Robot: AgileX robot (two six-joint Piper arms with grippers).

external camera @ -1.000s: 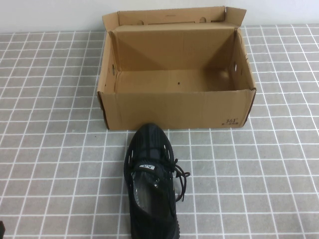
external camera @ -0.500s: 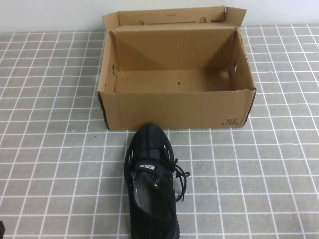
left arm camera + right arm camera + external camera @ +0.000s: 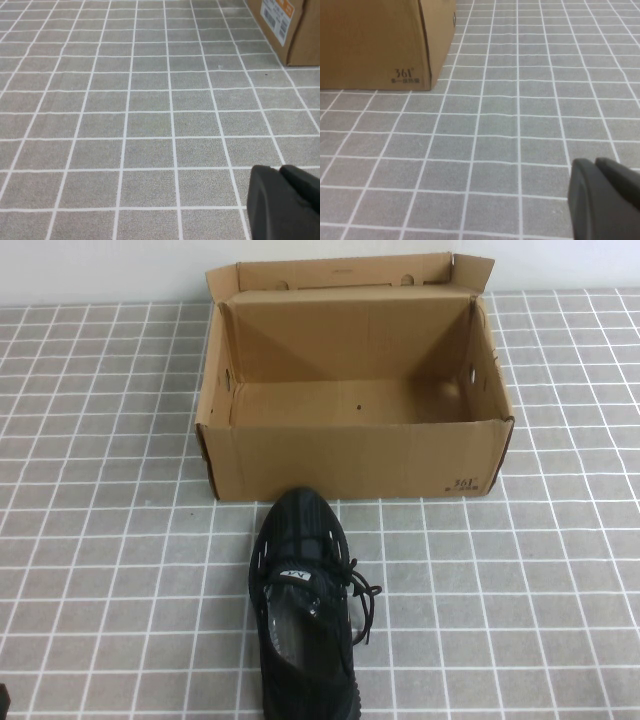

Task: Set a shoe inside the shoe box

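Observation:
A black knit lace-up shoe (image 3: 305, 605) lies on the grey tiled table, toe pointing at the front wall of the shoe box (image 3: 355, 458). The box is brown cardboard, open on top, empty inside, its lid flap standing at the back. One end of the box with a label shows in the left wrist view (image 3: 287, 25), its front corner with a dark printed mark in the right wrist view (image 3: 380, 45). My left gripper (image 3: 280, 172) hangs shut and empty over bare tiles, left of the box. My right gripper (image 3: 595, 165) is shut and empty over tiles, right of the box.
The grey tiled surface with white grid lines (image 3: 520, 590) spreads around shoe and box. A pale wall (image 3: 100, 270) runs behind the box. A small dark part shows at the table's near left corner (image 3: 4, 700).

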